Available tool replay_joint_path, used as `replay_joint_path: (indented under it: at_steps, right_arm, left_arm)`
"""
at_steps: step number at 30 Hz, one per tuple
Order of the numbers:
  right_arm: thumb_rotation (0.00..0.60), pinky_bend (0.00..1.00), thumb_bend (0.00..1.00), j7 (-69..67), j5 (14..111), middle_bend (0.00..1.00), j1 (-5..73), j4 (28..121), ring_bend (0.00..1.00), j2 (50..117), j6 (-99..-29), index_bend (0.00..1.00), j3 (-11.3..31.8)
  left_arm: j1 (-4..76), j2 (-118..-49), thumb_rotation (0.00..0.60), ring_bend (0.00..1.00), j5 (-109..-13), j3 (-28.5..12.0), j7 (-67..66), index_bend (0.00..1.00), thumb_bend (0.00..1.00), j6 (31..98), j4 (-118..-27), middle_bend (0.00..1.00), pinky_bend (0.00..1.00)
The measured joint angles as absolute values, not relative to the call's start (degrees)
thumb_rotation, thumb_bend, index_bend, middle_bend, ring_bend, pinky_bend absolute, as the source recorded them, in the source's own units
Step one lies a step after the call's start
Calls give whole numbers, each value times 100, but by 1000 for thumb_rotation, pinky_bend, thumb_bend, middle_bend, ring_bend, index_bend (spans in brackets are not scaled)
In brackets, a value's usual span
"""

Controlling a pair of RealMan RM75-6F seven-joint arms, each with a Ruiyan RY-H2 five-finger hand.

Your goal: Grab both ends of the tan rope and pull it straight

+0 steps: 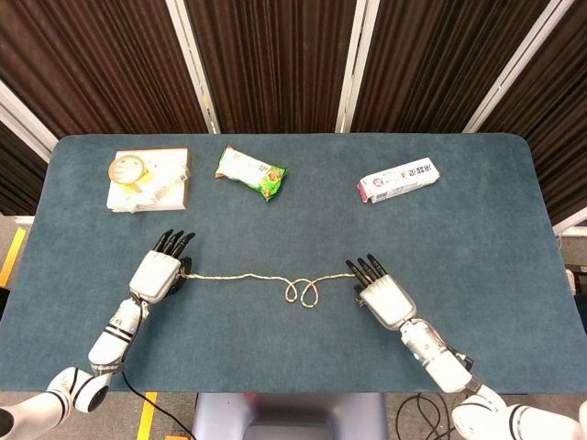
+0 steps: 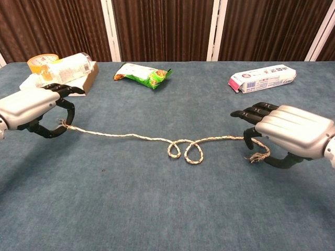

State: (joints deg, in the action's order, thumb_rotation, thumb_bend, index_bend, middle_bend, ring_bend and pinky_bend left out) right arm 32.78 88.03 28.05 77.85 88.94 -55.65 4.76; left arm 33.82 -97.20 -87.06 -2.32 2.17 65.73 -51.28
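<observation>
silver hand, black fingers

A big table with a soft blue-green top carries everything. A tan rope lies across the middle of it, with two small loops side by side near its middle. At the back left sits a flat brown box with white papers and a round roll of yellow tape on top. A clear plastic thing lies on that pile too. A little to the right of the box lies a green snack bag. Farther right, well apart from the bag, lies a long white packet with a pink end. The packet is a bit tilted.
</observation>
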Motion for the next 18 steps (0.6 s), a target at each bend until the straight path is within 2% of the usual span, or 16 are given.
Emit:
replay_joint_path:
  at_steps: [10,18]
  right_arm:
    - [600,0,447,3408,8552,0,2924,7614,0,9072,-5514,635,416]
    - [600,0,447,3525,8377,0,3006,7513,0,9174,-5478,647,362]
  left_arm:
    - [3401,-9725,600,0,-8691,-234,300,629,445,6513,-5029,60,38]
    - [3418,-9714,600,0,-8670,-246,303,630,451,6470,-5025,60,39]
